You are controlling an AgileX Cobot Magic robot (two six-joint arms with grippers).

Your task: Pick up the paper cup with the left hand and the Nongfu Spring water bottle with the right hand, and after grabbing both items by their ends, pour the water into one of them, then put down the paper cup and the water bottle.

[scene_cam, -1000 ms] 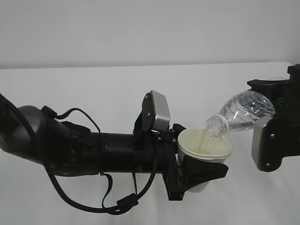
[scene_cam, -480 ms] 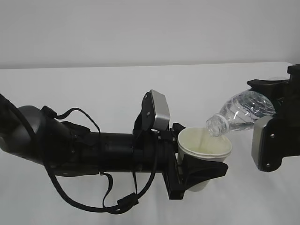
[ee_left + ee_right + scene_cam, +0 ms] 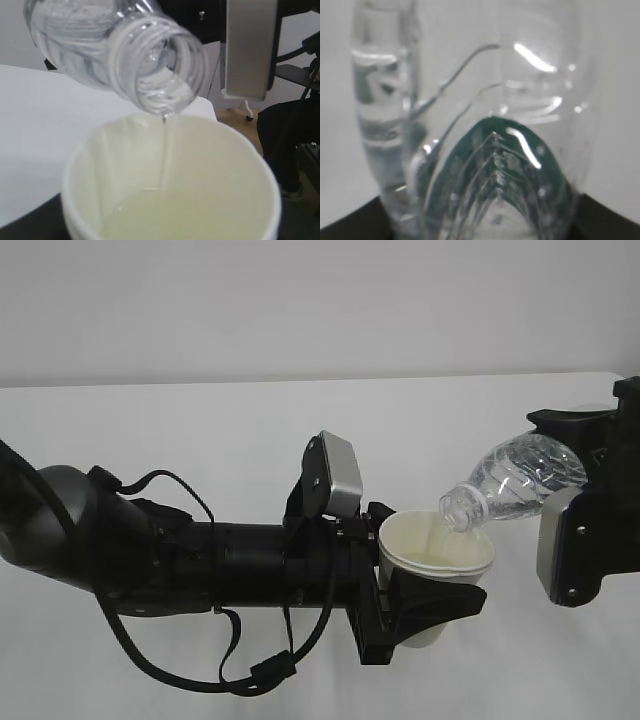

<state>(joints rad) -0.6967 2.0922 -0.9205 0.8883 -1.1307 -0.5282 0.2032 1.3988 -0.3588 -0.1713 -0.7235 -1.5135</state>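
Nothing is shifting since the earlier frames: pour is continuing.
Left hand (image 3: pixel 425 605) is clasping the paper cup (image 3: pixel 436 558) (centre-right); right hand (image 3: pixel 590 502) is gripping the tilted Nongfu Spring water bottle (image 3: pixel 515 480), water (image 3: pixel 164 150) trickling in.

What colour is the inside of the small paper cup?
Pale cream-yellow inside the small tapered paper cup, clearest in the left wrist view.

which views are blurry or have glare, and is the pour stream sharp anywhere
Left wrist view: the clear ribbed plastic bottle neck is fairly sharp and the thin water stream shows, but the pale cream paper cup rim is soft. Right wrist view: bottle too close, blurred, with white glare streaks. Exterior view: evenly lit, stream barely visible.
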